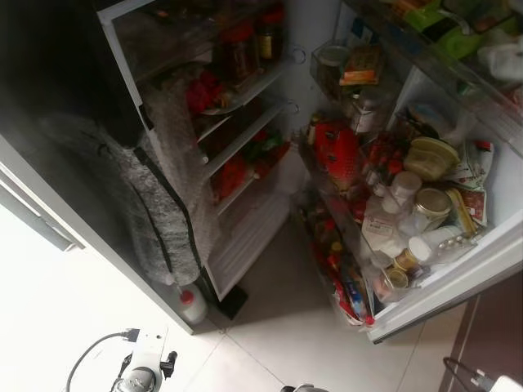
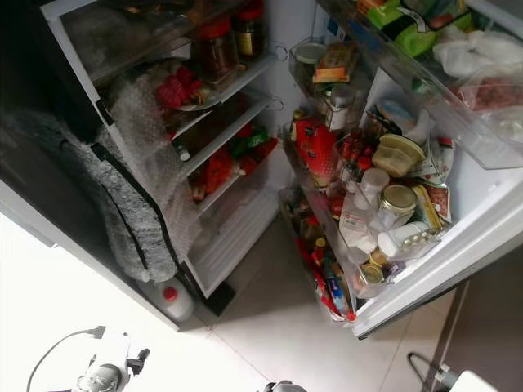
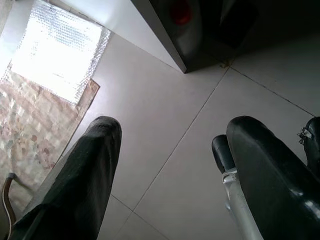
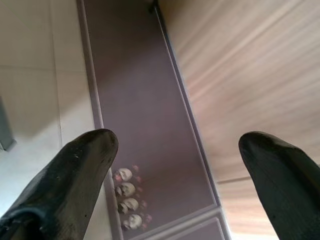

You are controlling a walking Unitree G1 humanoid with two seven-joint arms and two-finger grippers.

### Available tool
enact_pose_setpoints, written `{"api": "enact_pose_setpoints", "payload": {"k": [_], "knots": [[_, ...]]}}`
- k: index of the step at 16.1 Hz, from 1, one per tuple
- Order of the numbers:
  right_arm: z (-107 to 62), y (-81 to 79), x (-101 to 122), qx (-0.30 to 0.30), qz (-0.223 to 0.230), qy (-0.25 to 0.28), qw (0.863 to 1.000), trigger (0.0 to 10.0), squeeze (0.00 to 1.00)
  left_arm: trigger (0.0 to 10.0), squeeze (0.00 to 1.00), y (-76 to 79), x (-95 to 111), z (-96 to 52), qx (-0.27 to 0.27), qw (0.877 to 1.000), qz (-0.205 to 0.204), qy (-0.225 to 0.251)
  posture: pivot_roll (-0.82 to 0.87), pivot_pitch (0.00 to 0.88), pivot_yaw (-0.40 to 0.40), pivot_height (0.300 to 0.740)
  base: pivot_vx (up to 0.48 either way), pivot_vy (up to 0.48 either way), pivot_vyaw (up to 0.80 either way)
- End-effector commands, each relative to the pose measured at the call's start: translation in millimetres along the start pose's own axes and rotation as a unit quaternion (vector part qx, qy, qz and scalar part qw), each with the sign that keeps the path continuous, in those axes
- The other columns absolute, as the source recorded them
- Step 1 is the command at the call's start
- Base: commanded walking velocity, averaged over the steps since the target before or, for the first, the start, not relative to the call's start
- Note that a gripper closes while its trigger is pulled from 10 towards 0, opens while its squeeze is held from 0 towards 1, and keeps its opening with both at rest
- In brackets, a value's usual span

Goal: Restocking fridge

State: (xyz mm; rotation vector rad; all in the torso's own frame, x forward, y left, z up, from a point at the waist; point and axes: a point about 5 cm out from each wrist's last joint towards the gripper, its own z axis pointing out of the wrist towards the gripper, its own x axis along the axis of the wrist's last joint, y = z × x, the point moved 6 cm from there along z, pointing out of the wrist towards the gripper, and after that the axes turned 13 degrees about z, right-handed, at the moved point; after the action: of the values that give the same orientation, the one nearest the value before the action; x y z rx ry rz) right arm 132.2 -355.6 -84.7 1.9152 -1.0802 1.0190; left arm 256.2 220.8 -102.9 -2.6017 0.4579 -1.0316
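Both claws hang low with nothing in them, left gripper (image 3: 170, 165) spread wide over floor tile and right gripper spread wide over a dark panel and wood, so I'd grab stock first, then aim up ahead at the open fridge (image 1: 245, 163), its door shelves (image 1: 409, 245) already crammed

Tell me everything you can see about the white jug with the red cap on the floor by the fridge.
The jug is whitish translucent plastic with a round red screw cap on top. It stands upright on the pale tiled floor, at the bottom corner of the open fridge, tucked in the gap between the fridge's side and a pale panel. A grey mottled bag hangs just above it and hides part of its upper side. Its label and contents cannot be made out. No gripper is near it.
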Motion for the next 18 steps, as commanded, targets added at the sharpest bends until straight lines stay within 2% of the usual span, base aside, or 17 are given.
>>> {"api": "enact_pose_setpoints", "payload": {"k": [1,4,5,6,7,9,18], "knots": [[4.2,16.2,3.2,-0.027,0.001,0.008,1.000,10.0,0.00,10.0,0.00,-3.0,-15.2,-2.6,0.000,1.000,0.005,-0.020,-0.19,0.157,0.016,0.740,0.000,0.000,0.00],[10.4,40.7,14.7,-0.079,0.000,0.032,0.996,10.0,0.00,10.0,0.00,-2.6,-14.9,-2.6,0.000,1.000,0.005,-0.019,-0.19,0.154,0.018,0.740,0.000,0.000,0.00],[15.2,58.4,25.0,-0.112,0.004,0.049,0.992,10.0,0.00,10.0,0.00,-2.8,-14.7,-2.6,0.000,1.000,0.005,-0.019,-0.19,0.153,0.018,0.740,0.000,0.000,0.00],[17.0,65.0,28.9,-0.124,0.007,0.056,0.991,10.0,0.00,10.0,0.00,-2.8,-14.7,-2.6,0.000,1.000,0.005,-0.018,-0.20,0.151,0.018,0.740,0.000,0.000,0.00],[23.4,83.4,40.2,-0.149,0.017,0.067,0.986,10.0,0.00,10.0,0.00,-3.1,-14.6,-2.6,0.000,1.000,0.005,-0.018,-0.20,0.151,0.019,0.740,0.000,0.000,0.00],[25.7,89.2,44.0,-0.157,0.022,0.069,0.985,10.0,0.00,10.0,0.00,-3.2,-14.6,-2.6,0.000,1.000,0.005,-0.018,-0.20,0.151,0.019,0.740,0.000,0.000,0.00],[25.3,90.0,44.7,-0.161,0.021,0.071,0.984,10.0,0.00,10.0,0.00,-3.2,-14.6,-2.6,0.000,1.000,0.005,-0.018,-0.20,0.151,0.019,0.740,0.000,0.000,0.00]]}}
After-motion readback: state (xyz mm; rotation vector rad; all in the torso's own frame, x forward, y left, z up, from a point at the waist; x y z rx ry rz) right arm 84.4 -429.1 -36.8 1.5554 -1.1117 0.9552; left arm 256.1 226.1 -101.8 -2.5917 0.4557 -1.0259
